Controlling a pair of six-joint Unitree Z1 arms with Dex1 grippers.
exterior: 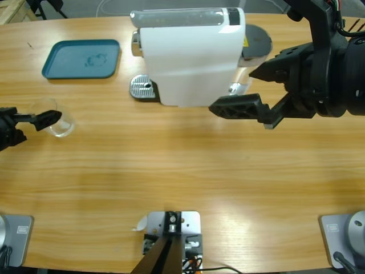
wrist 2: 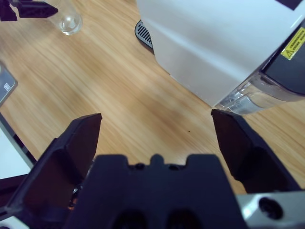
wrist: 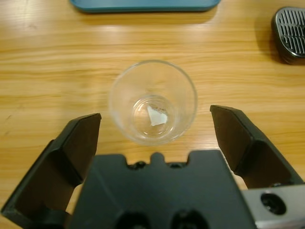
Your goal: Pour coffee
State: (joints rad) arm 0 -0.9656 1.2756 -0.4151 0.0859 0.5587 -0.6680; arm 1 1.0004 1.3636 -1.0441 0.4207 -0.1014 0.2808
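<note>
A clear glass tumbler [exterior: 57,123] [wrist: 152,101] stands upright on the wooden table at the left. A small white scrap lies in the bottom of it, and no coffee shows in any view. My left gripper [exterior: 35,127] [wrist: 156,117] is open, its jaws on either side of the glass and a little short of it, not touching. The right gripper [exterior: 231,90] [wrist 2: 156,117] is open and holds nothing, hovering beside the right front corner of the white coffee machine [exterior: 191,57] [wrist 2: 214,43]. The glass [wrist 2: 69,21] also shows far off in the right wrist view.
A metal drip tray [exterior: 142,87] [wrist: 289,33] [wrist 2: 143,31] sits at the machine's left foot. The clear water tank [exterior: 256,45] [wrist 2: 257,93] is at the machine's right. A teal tray [exterior: 81,59] [wrist: 143,5] lies at the back left. Bare wood lies in front of the machine.
</note>
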